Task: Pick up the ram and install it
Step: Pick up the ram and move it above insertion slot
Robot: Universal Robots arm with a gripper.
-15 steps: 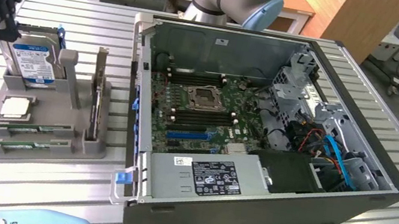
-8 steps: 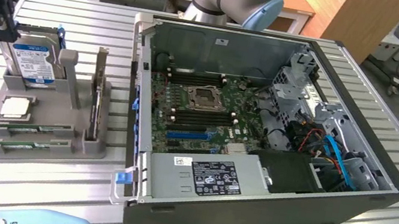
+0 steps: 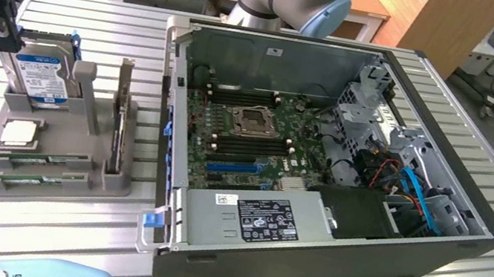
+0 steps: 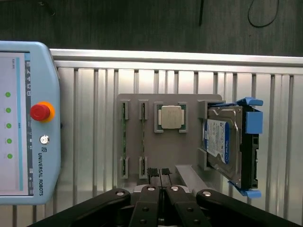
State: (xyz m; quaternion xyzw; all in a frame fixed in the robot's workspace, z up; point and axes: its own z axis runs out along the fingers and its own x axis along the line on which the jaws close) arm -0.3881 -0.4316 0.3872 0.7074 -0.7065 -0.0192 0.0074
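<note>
End effector (image 4: pixel 158 172): black ribbed fingertips pressed together, gripping nothing, above grey moulded holder (image 4: pixel 165 151). Ram (image 4: pixel 143 137): thin green board, edge-up in slot, just beside fingertips; second stick (image 4: pixel 124 137) farther out. Square silver processor (image 4: pixel 171 117), metallic hard drive (image 4: pixel 222 142) on opposite side. Slatted aluminium worktop (image 4: pixel 90 142) beneath.

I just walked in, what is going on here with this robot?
The arm's gripper hangs above the grey tray, fingers shut with nothing between them. Two ram sticks lie in the tray's slots, beside a processor and a hard drive. The open computer case stands next to the tray. No ram is picked up yet.
</note>
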